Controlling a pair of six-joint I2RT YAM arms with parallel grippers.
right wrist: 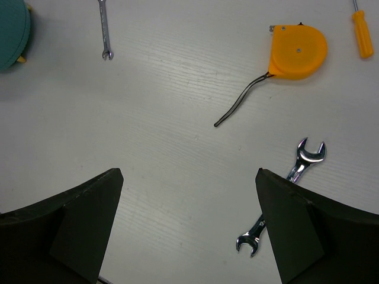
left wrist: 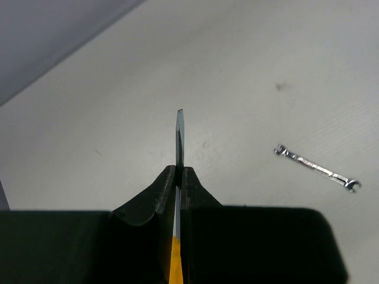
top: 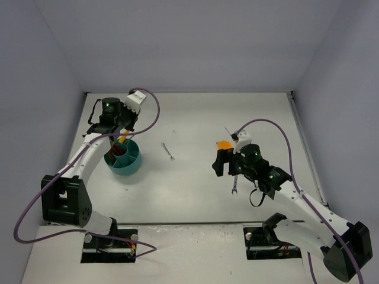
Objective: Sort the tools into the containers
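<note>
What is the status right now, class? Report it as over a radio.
Left gripper shut on screwdriver, at the bowl's far edge. Right gripper open, empty, over a loose wrench. Nothing seen blocking either.

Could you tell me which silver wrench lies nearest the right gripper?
The larger wrench, partly hidden by the right gripper's finger; the thin wrench lies far off, nearer the teal bowl.

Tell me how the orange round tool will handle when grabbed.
The orange round tool looks like smooth hard plastic: probably stiff, maybe slippery. Lying flat, it should not roll. Its thin dark cord curves loosely, so it likely dangles.
</note>
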